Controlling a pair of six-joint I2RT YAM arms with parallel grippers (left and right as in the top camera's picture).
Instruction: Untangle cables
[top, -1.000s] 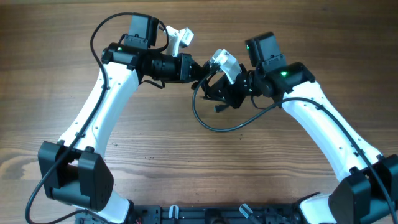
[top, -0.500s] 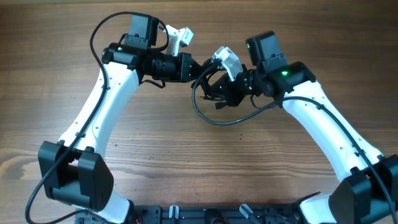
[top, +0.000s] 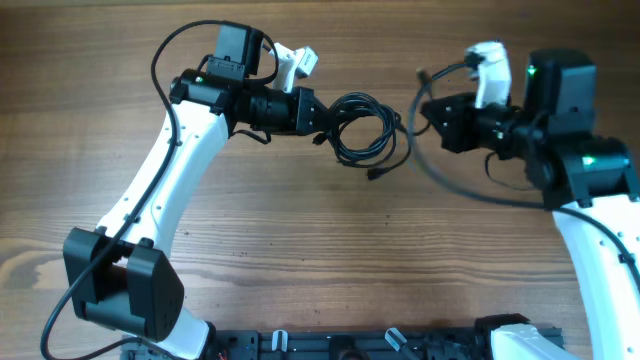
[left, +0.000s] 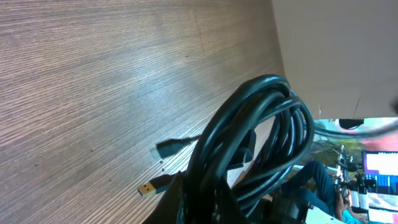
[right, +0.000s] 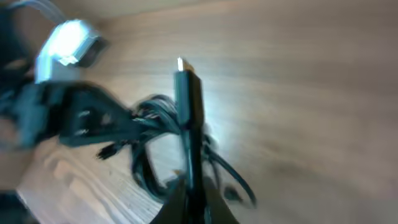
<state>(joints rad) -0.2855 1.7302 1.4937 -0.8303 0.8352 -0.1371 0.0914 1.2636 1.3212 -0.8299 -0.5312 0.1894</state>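
Cables (top: 362, 128) bunch in the closed left tool (top: 322, 118); the right tool (top: 432, 105), at their three o'clock, pinches one plug (right: 188, 87), strand slack between.

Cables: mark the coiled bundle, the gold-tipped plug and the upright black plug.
Coiled bundle (left: 239, 115), left wrist view, on the thick outer strands of the loop.
Gold-tipped plug (left: 147, 188), left wrist view, on its metal tip against the wood.
Upright black plug (right: 188, 93), right wrist view, on its black body.

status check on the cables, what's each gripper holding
Left gripper shut on cable bundle. Right gripper shut on single cable, plug end sticking out. Nothing blocking.
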